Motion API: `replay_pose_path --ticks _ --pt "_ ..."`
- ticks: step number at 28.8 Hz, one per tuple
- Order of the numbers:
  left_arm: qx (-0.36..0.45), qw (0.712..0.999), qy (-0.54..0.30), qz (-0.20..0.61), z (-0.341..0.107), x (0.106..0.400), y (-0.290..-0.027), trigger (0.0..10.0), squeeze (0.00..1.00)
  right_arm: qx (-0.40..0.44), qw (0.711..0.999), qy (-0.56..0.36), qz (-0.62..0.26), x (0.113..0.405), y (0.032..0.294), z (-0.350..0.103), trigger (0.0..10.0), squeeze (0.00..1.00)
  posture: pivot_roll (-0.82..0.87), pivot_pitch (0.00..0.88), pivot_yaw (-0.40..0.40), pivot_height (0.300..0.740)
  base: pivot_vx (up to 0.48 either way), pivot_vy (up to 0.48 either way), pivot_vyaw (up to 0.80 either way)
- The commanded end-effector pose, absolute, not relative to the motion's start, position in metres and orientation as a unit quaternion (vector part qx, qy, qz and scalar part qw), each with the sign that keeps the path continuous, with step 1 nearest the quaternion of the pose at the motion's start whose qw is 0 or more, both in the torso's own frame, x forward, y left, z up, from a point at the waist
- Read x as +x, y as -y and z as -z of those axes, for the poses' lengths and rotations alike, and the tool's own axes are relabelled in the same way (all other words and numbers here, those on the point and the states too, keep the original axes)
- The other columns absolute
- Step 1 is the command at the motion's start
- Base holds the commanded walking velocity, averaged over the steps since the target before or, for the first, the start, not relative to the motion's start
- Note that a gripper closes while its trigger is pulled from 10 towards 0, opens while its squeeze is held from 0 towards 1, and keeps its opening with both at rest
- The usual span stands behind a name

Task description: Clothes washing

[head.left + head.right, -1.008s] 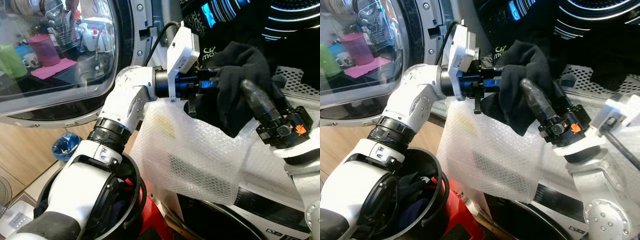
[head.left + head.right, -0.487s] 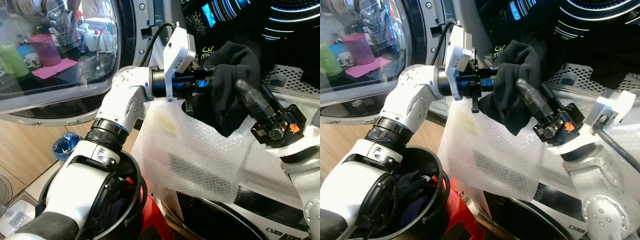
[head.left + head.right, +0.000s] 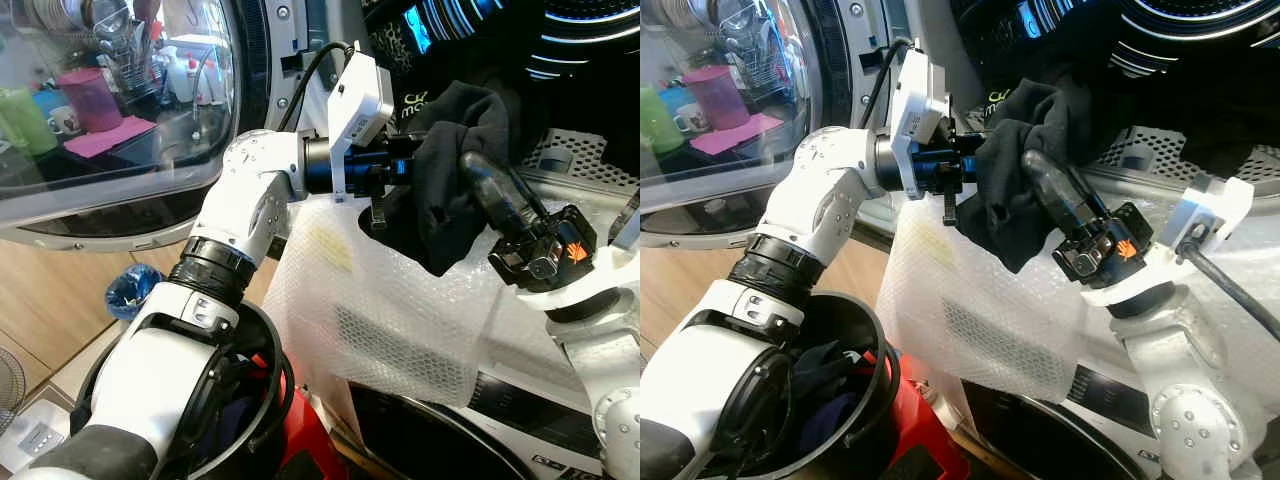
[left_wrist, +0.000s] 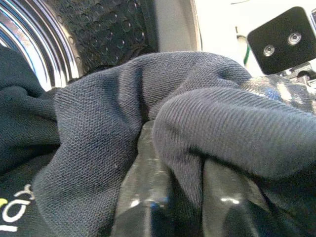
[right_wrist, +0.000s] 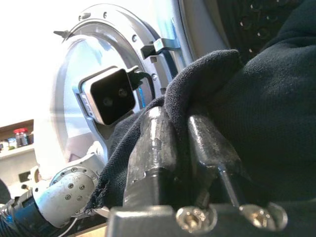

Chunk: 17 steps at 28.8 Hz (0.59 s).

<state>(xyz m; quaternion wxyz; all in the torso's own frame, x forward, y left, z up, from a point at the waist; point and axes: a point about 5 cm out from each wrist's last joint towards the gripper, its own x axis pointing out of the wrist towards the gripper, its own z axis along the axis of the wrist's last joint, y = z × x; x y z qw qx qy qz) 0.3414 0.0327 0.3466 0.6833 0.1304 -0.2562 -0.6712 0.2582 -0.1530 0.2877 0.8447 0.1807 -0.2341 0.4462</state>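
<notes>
Both hands grip one black garment [image 3: 455, 170] at the mouth of the washing machine drum [image 3: 1200, 60], at about 1 o'clock in the head views. The left hand [image 4: 173, 197] comes in from 9 o'clock with its two fingers pinched narrow on a fold of the cloth. The right hand [image 5: 185, 148] reaches up from 4 o'clock, its fingers also closed on the fabric. Holding the piece at two spots probably keeps it bunched and clear of the rim, so it can be pushed inside rather than left to drape out.

Bubble wrap [image 3: 400, 310] covers the lower lip of the opening and hangs over the machine's front, likely to cushion the arms against the metal. The round glass door [image 3: 110, 110] stands open at 10 o'clock, reflecting a kitchen bench with cups and bottles. A black laundry basket [image 3: 865, 400] with dark clothes in it sits at 7 o'clock, close beside the machine. The floor [image 3: 40, 310] is pale wood
</notes>
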Motion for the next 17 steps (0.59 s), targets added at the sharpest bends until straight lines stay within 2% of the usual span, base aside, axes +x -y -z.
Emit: replay_pose_path --ticks 1,8,11,17 --pt "0.143 0.659 0.262 0.69 -0.35 0.333 -0.024 10.0 1.0 0.176 0.817 0.225 -0.5 0.254 0.132 -0.292 0.0 0.0 -0.06 0.063 0.1 0.74 0.0 0.0 0.0" --pt "0.128 0.643 0.243 0.715 -0.353 0.324 -0.042 10.0 1.0 0.205 0.818 0.25 -0.476 0.261 0.136 -0.298 0.0 0.0 -0.05 0.063 0.102 0.74 0.0 0.0 0.0" --pt "0.141 0.626 0.203 0.739 -0.345 0.315 -0.061 10.0 1.0 0.214 0.819 0.261 -0.464 0.264 0.139 -0.301 0.0 0.0 -0.05 0.062 0.104 0.74 0.0 0.0 0.0" --pt "0.222 0.636 0.164 0.72 -0.332 0.31 -0.083 10.0 1.0 0.223 0.818 0.263 -0.46 0.269 0.138 -0.3 0.0 0.0 -0.03 0.056 0.101 0.74 0.0 0.0 0.0"
